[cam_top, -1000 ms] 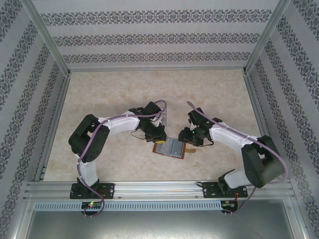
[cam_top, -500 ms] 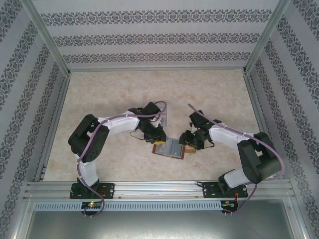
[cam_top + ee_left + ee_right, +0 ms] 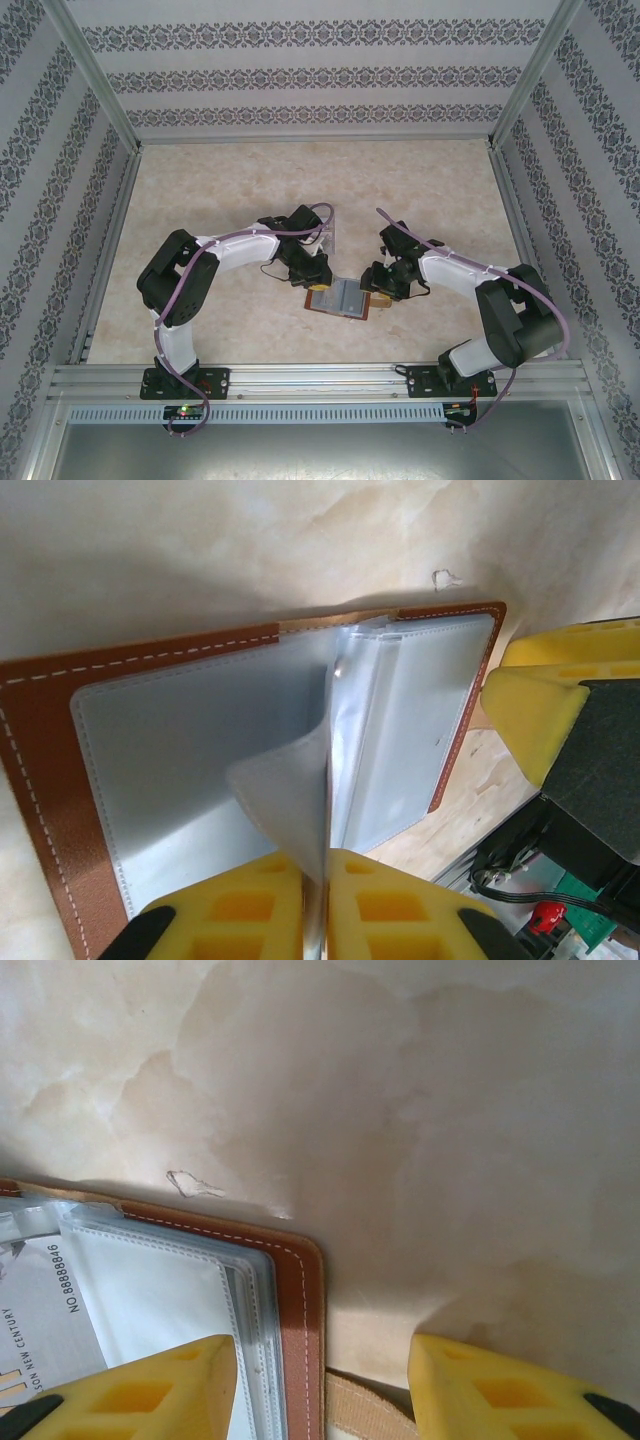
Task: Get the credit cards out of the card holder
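The card holder (image 3: 342, 297) lies open and flat on the marble-patterned table (image 3: 230, 180) between the two arms, leather side down and grey-blue pockets up. That suits the job, since the pockets face the fingers. The left gripper (image 3: 315, 910) is pinched tight on one thin, translucent plastic sleeve (image 3: 295, 790) and lifts it so that it curls up off the stack. The lift seems meant to fan the sleeves apart and expose what sits inside them. The right gripper (image 3: 320, 1360) stands about half wide and holds nothing. One of its fingers is over the sleeves at the wallet's right edge and the other is over bare table past the brown strap tab (image 3: 365, 1415), likely placed to pin the wallet or to reach a card. One of the credit cards (image 3: 35, 1310), pale with printed lettering, shows under clear plastic at the left of the right wrist view, so it is judged not yet drawn out. A clear plastic tray (image 3: 333, 232) sits just behind the left gripper, near but not in the path. The real hindrance is crowding: both grippers meet over a small wallet, and the limp, stacked sleeves cover the cards.
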